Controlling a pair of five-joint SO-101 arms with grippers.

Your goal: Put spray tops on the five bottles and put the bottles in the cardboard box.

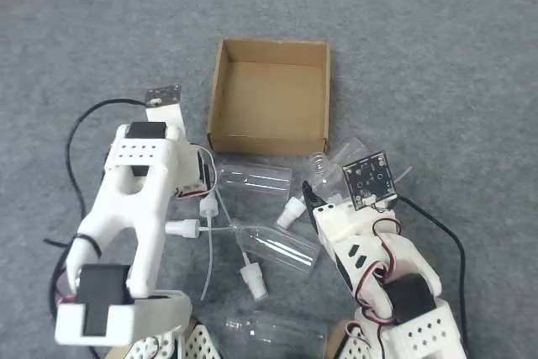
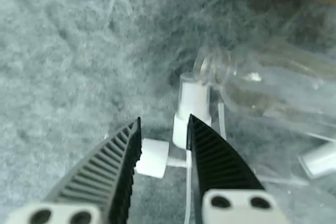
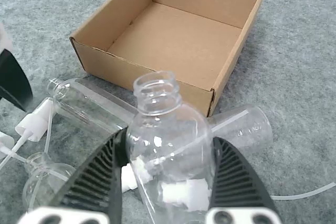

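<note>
My right gripper [image 3: 169, 145] is shut on a clear bottle [image 3: 167, 129] that stands upright with its neck bare, just in front of the cardboard box [image 3: 131, 72]. From above, that gripper [image 1: 314, 197] and bottle [image 1: 323, 171] sit below the box's [image 1: 269, 142] near wall. My left gripper [image 2: 164, 121] is open just over the carpet. Its fingers [image 2: 122, 156] straddle a white spray top [image 2: 153, 157]; a second top [image 2: 192, 100] stands by the mouth of a lying bottle [image 2: 262, 85]. More bottles [image 1: 254, 180] [image 1: 279, 247] and tops [image 1: 180, 227] [image 1: 253, 279] lie between the arms.
Another bottle [image 1: 271, 330] lies near the front edge between the arm bases, and one [image 1: 353, 152] lies right of the held bottle. Thin dip tubes [image 1: 208, 258] trail from the tops. A black cable [image 1: 84, 124] loops at the left. Grey carpet [image 1: 437, 81] covers the table.
</note>
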